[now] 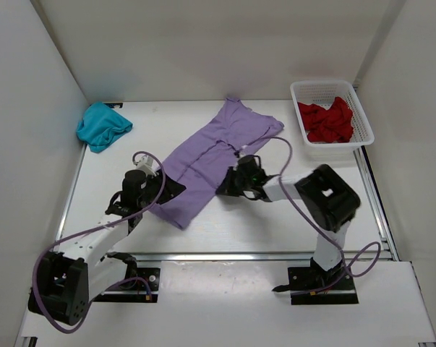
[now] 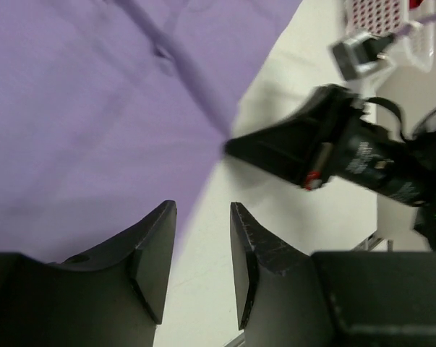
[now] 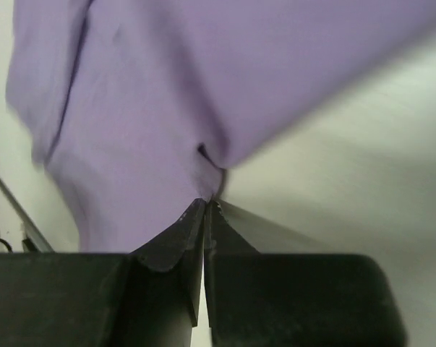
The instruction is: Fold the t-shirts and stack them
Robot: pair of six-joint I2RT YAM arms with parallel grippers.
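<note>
A lavender t-shirt (image 1: 210,155) lies spread out diagonally across the middle of the table. My right gripper (image 3: 205,204) is shut, and the shirt's edge (image 3: 203,170) puckers right at its tips on the cloth's right side (image 1: 221,186). My left gripper (image 2: 203,217) is open at the shirt's lower left edge (image 1: 176,189). One of its fingers (image 2: 156,238) lies over the purple cloth (image 2: 95,108), and bare table shows in the gap. A teal t-shirt (image 1: 102,126) sits bunched at the far left. A red t-shirt (image 1: 326,121) lies crumpled in the basket.
A white mesh basket (image 1: 362,119) stands at the far right by the wall. White walls close in the table on three sides. A metal rail (image 1: 225,254) runs along the near edge. Purple cables loop from both arms. The right gripper (image 2: 275,152) shows in the left wrist view.
</note>
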